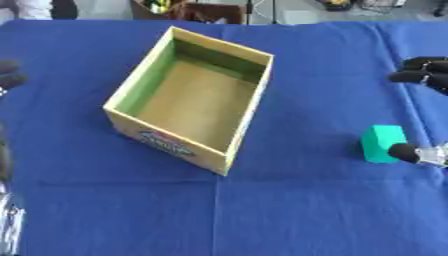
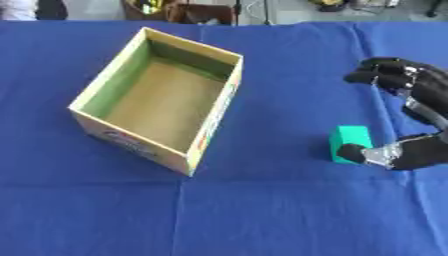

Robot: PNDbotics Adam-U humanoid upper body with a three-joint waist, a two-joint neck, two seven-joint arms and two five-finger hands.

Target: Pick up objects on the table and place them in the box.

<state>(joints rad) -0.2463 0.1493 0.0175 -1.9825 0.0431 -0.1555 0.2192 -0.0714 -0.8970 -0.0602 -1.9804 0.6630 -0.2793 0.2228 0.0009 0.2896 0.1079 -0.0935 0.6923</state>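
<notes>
the step in hand is judged to be the pick-up of the green block [image 2: 353,141], which lies on the blue tablecloth [image 2: 262,210] to the right of the box [image 2: 156,100] and well apart from it. the right hand [image 2: 418,120] is set around the block: its thumb tip is seen at the block's near right face, touching or just beside it, while the fingers [image 2: 385,74] are spread and arched above and beyond the block, not closed on it. the hand is thus read as open, with the block not yet gripped and not lifted off the cloth.

the next move is judged to call for the fingers to be brought down onto the block's far side so that it is pinched against the thumb, then for the block to be raised above the box's wall and carried leftward over the opening.

the box is seen to be open-topped, set askew on the cloth, with green inner walls, a brown floor and a printed label on its near side; nothing is seen inside it. the cloth between block and box is bare, so only the box's right wall is judged to stand in the way. the left hand [image 1: 9,75] is glimpsed at the left edge of the left eye view; whether its fingers are curled cannot be told. clutter is seen beyond the table's far edge.
</notes>
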